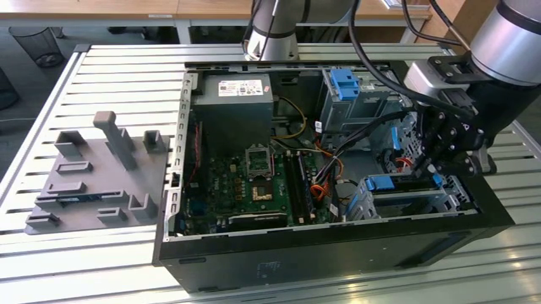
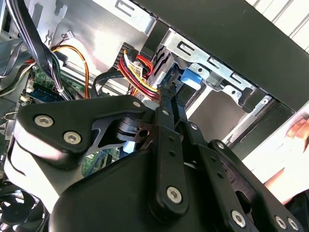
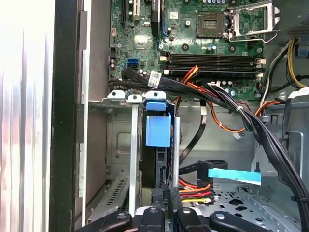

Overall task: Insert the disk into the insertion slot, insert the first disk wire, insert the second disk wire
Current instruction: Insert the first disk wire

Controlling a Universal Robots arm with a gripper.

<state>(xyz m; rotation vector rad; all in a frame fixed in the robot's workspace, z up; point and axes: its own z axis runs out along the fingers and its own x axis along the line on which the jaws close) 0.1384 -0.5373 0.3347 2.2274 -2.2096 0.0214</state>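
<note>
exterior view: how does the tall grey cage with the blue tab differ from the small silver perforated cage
The tall grey blue-tabbed cage stands upright, farther back in the exterior view; the small silver perforated cage sits lower, nearer the front. The small cage holds the blue-bracketed disk, gripper right at it; the tall cage stands apart from the gripper. Both are sheet metal.

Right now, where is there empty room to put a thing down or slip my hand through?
Free: the bare table slats at the exterior view's left, all around the grey fixture block, up to the computer case. Crowded: inside the case by the gripper, where cables bunch next to the insertion slot.
</note>
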